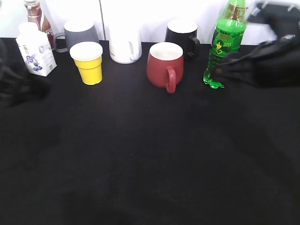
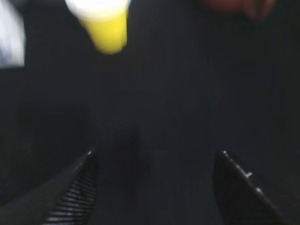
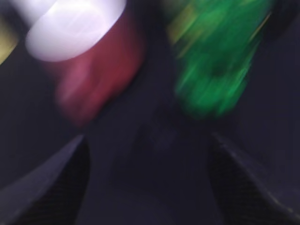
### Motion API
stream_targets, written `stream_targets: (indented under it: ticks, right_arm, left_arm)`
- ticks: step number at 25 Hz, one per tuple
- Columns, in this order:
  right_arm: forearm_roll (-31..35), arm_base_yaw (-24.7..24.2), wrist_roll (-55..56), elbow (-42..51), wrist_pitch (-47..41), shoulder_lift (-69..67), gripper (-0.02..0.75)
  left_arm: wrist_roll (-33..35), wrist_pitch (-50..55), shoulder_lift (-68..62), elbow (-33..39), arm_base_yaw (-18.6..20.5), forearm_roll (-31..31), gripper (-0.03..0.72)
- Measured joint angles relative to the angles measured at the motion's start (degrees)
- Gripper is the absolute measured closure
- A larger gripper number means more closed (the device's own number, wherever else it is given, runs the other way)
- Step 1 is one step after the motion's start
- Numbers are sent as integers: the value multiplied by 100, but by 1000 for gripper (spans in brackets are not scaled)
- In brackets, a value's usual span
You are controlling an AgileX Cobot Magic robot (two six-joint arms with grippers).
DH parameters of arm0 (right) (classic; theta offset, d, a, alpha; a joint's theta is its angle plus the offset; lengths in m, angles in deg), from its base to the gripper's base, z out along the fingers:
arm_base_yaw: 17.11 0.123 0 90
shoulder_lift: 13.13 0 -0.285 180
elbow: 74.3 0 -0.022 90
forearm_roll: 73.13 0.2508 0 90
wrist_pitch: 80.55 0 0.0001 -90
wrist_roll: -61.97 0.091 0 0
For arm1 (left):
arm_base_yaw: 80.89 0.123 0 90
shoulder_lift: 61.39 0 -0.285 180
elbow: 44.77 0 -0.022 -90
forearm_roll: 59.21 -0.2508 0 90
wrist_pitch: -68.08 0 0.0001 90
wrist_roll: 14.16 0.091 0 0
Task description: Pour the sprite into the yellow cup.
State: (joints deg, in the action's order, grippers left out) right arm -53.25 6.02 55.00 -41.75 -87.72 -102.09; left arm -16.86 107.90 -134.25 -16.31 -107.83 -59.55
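Surface: black cloth-covered table (image 1: 140, 159), matte and unmarked, running back to a white wall (image 1: 150, 11). Back row, left to right: white milk carton (image 1: 35, 50) with blue print, brown bottle (image 1: 38, 16) behind it, grey mug (image 1: 79, 33), white mug (image 1: 125, 44), black mug (image 1: 183, 33). Front row: yellow cup (image 1: 87, 63), upright with white rim, standing left of centre; red handled mug (image 1: 165, 65) near the middle; sprite bottle (image 1: 225, 44), upright, green, at the right rear. Right gripper (image 3: 147, 183): jaws spread wide, holding nothing, with the sprite bottle just ahead and the arm blurred beside it in the exterior view. Left gripper (image 2: 154, 187): jaws likewise wide apart and empty, high over bare cloth, the yellow cup well ahead of it.
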Motion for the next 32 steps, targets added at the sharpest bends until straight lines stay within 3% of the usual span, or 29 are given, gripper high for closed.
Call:
stream_targets:
  ticks: [2,4,6,8,13,18,22,25,28,32]
  right_arm:
    - [-393,0,370,-321,-2177,688,155]
    - [-1450,0,991,-652,-4027,1070,188]
    - [-1948,0,1125,-711,-4868,1632,201]
    - [-1988,0,1236,-717,-5250,2530,204]
    - [-2038,0,1259,-414,-5617,5165,204]
    - [-2281,0,1322,701,-5979,7301,183]
    - [-2474,0,1322,1362,-5815,7615,184]
    - [-2474,0,1322,1568,-5350,7620,184]
    - [-2467,0,1322,1574,-5277,7620,169]
    - [-2451,0,1322,1574,-5262,7620,150]
  left_arm:
    - [0,1827,0,-560,0,34,123]
    - [0,2848,78,-698,0,34,153]
    - [0,2969,440,-698,0,209,179]
    - [0,2986,996,-698,0,331,185]
    - [5,2981,3120,-608,0,326,187]
    - [5,2868,5490,864,-6,305,187]
    - [5,2057,5954,1761,-6,252,200]
    - [5,2090,5954,1902,-6,189,198]
    - [5,2090,5954,1916,-6,177,64]
    - [5,2090,5954,1916,-6,177,32]
